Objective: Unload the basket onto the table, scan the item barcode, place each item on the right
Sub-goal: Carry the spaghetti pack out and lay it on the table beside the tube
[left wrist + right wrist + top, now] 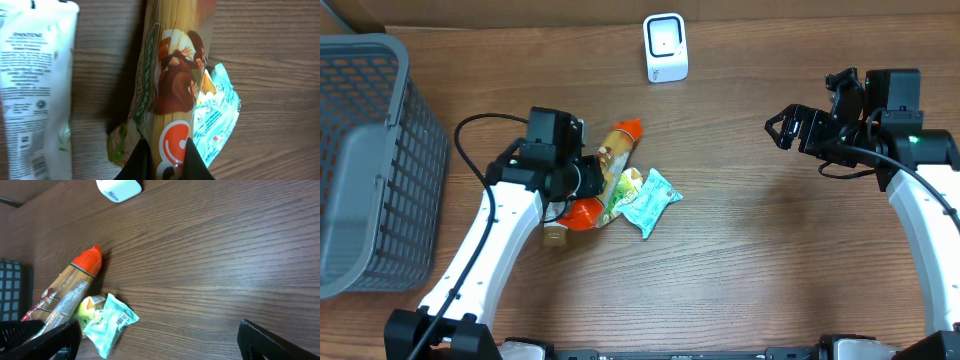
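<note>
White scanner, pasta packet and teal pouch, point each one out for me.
white scanner (666,47), overhead view, front face.
pasta packet (172,85), left wrist view, printed middle.
teal pouch (111,321), right wrist view, middle near the barcode.

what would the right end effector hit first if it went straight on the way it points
Most likely bare table: the right end effector has only wood ahead. The spaghetti pack and teal sachet sit off to one side. Depth is unclear.
</note>
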`<state>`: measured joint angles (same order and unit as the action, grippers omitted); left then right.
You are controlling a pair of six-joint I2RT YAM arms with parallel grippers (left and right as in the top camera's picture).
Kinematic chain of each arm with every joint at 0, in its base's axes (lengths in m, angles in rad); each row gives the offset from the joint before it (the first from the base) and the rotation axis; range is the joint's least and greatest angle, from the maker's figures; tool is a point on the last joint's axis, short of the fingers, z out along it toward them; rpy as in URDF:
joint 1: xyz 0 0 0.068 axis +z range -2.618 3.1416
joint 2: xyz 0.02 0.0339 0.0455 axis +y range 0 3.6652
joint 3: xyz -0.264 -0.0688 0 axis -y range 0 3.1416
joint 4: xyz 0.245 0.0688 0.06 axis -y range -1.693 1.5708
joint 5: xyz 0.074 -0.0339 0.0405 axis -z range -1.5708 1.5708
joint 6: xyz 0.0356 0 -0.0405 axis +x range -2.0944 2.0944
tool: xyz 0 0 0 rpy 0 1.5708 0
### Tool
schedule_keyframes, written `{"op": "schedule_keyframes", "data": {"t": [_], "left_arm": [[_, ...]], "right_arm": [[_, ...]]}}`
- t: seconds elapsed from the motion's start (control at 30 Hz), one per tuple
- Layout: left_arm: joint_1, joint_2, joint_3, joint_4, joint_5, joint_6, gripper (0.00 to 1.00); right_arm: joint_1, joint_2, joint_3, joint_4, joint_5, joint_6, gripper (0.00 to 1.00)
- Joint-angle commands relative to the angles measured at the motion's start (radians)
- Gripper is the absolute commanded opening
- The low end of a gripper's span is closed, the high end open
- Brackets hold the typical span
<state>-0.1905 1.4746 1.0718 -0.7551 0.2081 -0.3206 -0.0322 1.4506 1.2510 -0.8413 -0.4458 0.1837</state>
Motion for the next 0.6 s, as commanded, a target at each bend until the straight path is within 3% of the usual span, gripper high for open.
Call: {"op": "schedule_keyframes", "data": {"t": [0.0,0.13,0.33,0.57], "left_arm": [[-0.017,-0.007,0.007,0.0,0.047,-0.035,0.11],[-0.016,-0.006,0.007,0.0,-0.027,-0.034,0.35],[-0.015,-0.002,0.003,0.001,-0.258,-0.031,0.44],[-0.016,0.013,0.003,0.036,-0.166,-0.023,0.75]], "right_arm": [[-0.002,0.006,0.019,0.002,-0.011,-0.001,1.0],[-0.002,0.007,0.019,0.001,-0.011,-0.001,1.0],[-0.002,0.013,0.019,0.002,-0.011,-0.001,1.0],[-0.002,0.022,0.019,0.005,-0.011,-0.001,1.0]]}}
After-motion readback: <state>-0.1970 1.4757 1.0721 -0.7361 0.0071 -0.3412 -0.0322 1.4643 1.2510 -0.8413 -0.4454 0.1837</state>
